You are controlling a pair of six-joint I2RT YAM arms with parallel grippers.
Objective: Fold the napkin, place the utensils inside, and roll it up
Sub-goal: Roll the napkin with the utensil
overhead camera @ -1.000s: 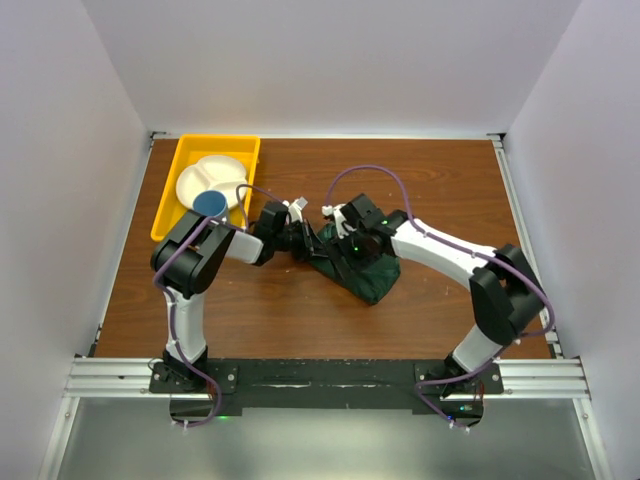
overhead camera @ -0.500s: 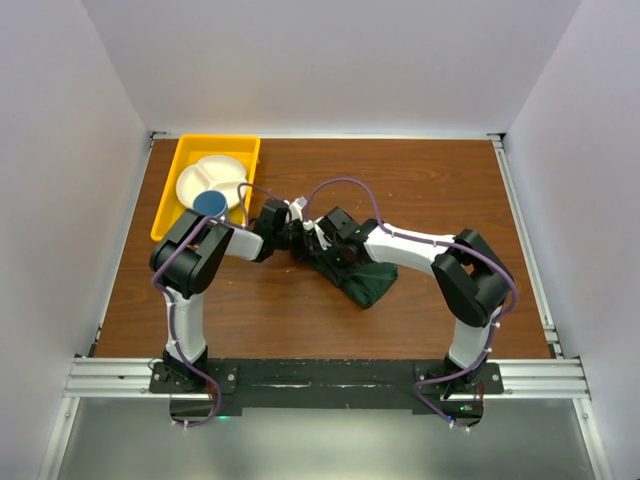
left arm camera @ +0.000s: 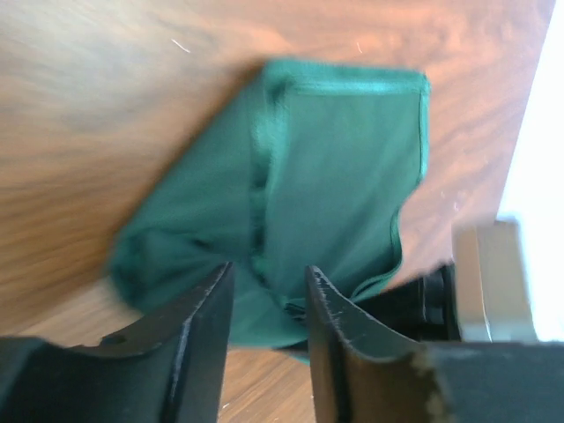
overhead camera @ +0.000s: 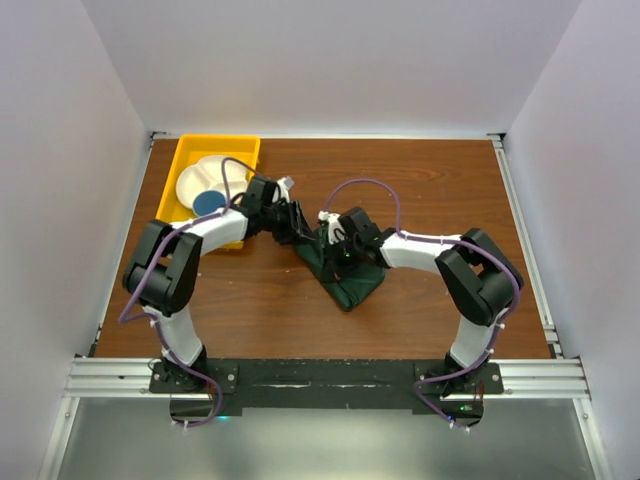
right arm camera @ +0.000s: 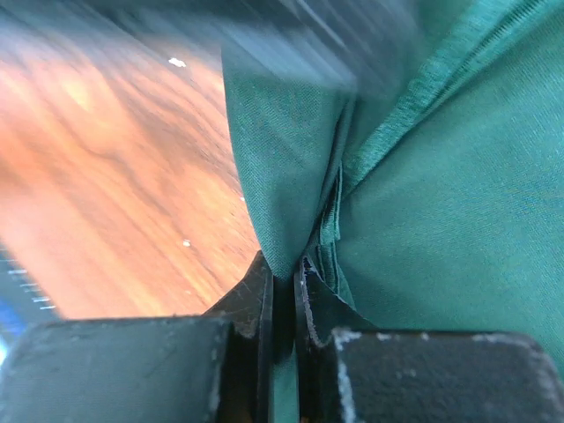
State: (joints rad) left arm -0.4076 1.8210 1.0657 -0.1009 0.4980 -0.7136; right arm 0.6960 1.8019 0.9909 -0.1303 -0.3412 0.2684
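Note:
The dark green napkin (overhead camera: pixel 343 275) lies bunched and folded on the brown table (overhead camera: pixel 440 190) between the two arms. My right gripper (overhead camera: pixel 334 246) is at the napkin's upper left part. In the right wrist view the napkin (right arm camera: pixel 423 176) rises as a pinched fold between the fingers of my right gripper (right arm camera: pixel 284 275), which is shut on it. My left gripper (overhead camera: pixel 297 224) sits just left of the cloth. In the left wrist view my left gripper (left arm camera: pixel 269 286) is open with a gap, and the napkin (left arm camera: pixel 326 159) lies beyond its fingertips. The utensils are out of view.
A yellow tray (overhead camera: pixel 245 148) stands at the back left, holding a white divided plate (overhead camera: pixel 205 175) and a blue cup (overhead camera: pixel 208 202). The right gripper's body (left arm camera: pixel 480 278) shows at the right edge of the left wrist view.
My right gripper moved left onto the napkin and shut on a fold. My left gripper let go, opened and drew back toward the tray. The napkin shifted slightly left.

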